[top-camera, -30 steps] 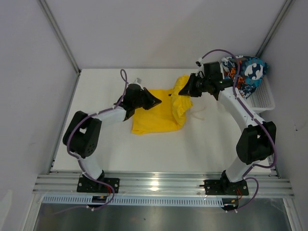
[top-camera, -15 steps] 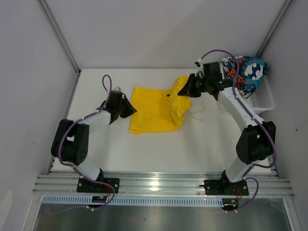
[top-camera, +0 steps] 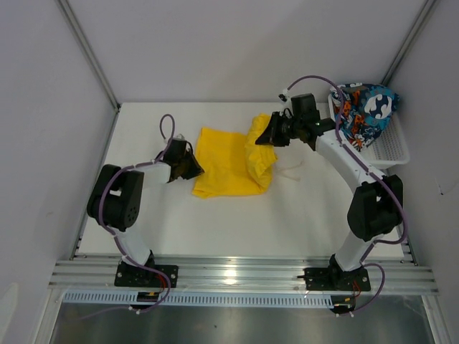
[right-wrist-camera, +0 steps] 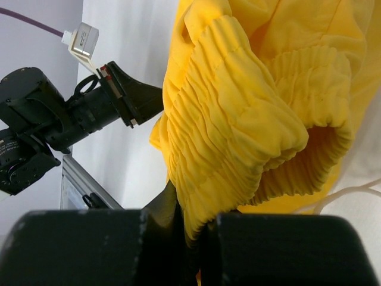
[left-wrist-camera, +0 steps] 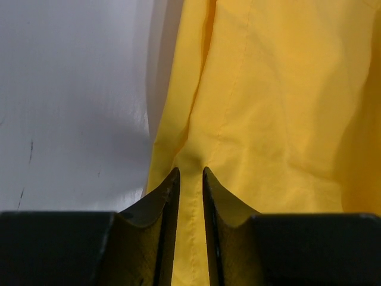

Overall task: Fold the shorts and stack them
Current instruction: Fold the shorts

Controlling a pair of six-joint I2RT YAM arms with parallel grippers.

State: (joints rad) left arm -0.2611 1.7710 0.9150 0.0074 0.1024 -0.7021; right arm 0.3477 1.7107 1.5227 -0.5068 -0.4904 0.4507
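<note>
Two arms reach from the near edge over a white table (top-camera: 237, 215), the left bent low towards the left-middle and the right stretched up to the far right.

Between them lie the yellow shorts (top-camera: 226, 165), spread mostly flat near the middle of the table. Their right side is lifted and bunched into a hump.

At the far right corner stands a white mesh basket (top-camera: 391, 147). The printed shorts (top-camera: 366, 111) sit heaped in it in teal, orange, black and white, well apart from the yellow pair.

At the yellow pair's left edge the left gripper (left-wrist-camera: 190, 173) lies low. Its jaws stand narrow, with the yellow cloth showing between the tips but not yet gripped.

The right gripper (right-wrist-camera: 193, 223) is at the raised right side. Its jaws are closed tight on the gathered elastic waistband (right-wrist-camera: 238, 137), which bulges out above the fingers and hangs open like a sleeve.

Just right of the yellow pair a thin white drawstring (top-camera: 290, 172) trails loose on the table.
</note>
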